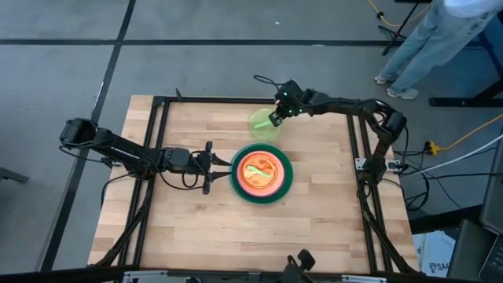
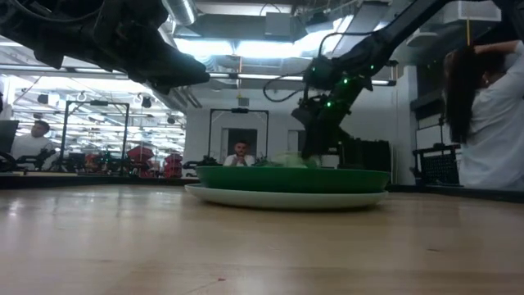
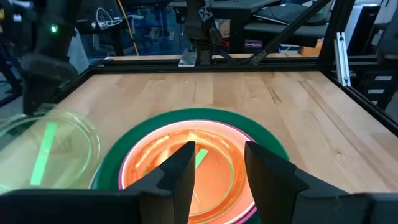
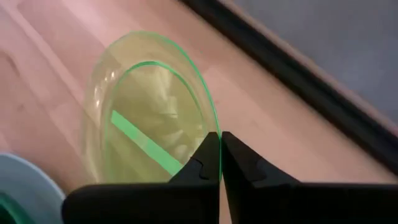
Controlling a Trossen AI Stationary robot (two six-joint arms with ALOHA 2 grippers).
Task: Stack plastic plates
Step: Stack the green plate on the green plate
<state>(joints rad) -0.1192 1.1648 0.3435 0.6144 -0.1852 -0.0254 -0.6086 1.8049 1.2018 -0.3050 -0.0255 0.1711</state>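
A stack of plates stands at the table's middle: a light blue plate (image 2: 286, 197) at the bottom, a dark green one (image 1: 284, 182) on it, then a magenta rim (image 3: 122, 171) and a translucent orange plate (image 3: 211, 162) on top, with a green strip showing in it. My left gripper (image 3: 219, 168) is open at the stack's left edge, its fingers short of the orange plate. A translucent lime green plate (image 1: 262, 123) is just beyond the stack's far side, and my right gripper (image 1: 277, 118) is shut on it. My right gripper pinches the lime green plate's rim (image 4: 211, 127) between its two fingers, on the plate's far right side. The fingers come slanting down from the table's far right. I cannot tell whether the plate's other side rests on the table.
A black frame (image 1: 157, 126) runs around the wooden tabletop. Bare wood lies on the near side and to both sides of the stack. A person (image 1: 440, 39) stands beyond the table's far right corner, and people sit in the room behind.
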